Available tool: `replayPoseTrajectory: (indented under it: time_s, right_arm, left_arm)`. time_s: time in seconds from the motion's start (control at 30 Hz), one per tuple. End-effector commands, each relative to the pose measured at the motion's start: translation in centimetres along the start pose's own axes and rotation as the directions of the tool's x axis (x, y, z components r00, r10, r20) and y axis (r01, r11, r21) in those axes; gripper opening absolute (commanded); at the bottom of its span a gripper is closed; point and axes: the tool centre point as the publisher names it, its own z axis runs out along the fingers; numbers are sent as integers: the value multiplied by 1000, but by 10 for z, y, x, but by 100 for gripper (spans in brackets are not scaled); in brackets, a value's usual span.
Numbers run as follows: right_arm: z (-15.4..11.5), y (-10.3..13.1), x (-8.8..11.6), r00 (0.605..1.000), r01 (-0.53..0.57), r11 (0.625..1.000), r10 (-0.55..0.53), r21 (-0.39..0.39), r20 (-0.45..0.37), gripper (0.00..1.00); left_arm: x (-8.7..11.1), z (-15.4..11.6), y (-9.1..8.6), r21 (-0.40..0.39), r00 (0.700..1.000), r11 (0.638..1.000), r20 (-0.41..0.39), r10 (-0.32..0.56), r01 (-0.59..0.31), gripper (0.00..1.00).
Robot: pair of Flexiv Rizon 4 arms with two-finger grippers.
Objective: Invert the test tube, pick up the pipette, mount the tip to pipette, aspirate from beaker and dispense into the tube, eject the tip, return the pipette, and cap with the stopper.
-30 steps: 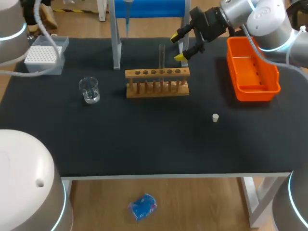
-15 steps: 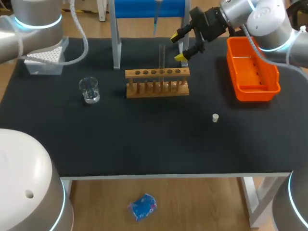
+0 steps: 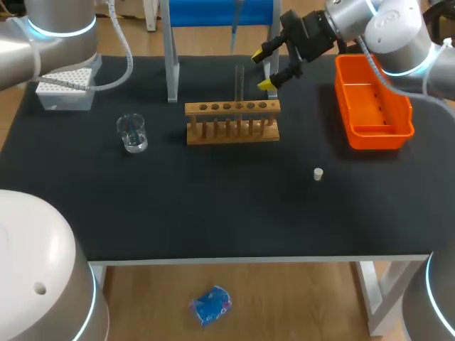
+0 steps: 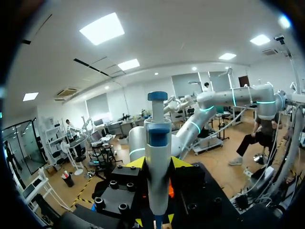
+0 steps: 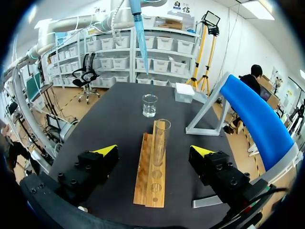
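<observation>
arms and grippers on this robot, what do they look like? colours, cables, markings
Both the left arm and right arm have rounded silver-grey housings with glowing light-blue rings at the joints and a grey ribbed hose running outside. The left gripper and right gripper are blocky black bodies with visible bolt heads, ending in wedge-shaped bright yellow tips.

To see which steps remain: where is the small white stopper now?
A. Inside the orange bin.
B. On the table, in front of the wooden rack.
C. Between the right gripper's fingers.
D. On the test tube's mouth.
B: the stopper lies alone on the black table, nearer the camera than the wooden rack, and the test tube in the rack is uncapped.
</observation>
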Motion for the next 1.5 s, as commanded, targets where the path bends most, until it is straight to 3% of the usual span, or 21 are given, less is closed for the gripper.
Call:
replayPoseTrajectory:
  time_s: [0.03,0.53,1.5]
  right_arm:
    - [-1,0,-1,1000,0,1000,0,3,-4,100]
    - [-1,0,-1,1000,0,1000,0,3,-4,100]
    - [-1,0,-1,1000,0,1000,0,3,-4,100]
  left_arm:
    - [0,-1,-1,-4,1000,1000,-3,-1,1,0]
    - [-30,8,15,28,993,993,-36,-117,118,0]
    - [-54,19,54,68,984,982,-48,-172,175,0]
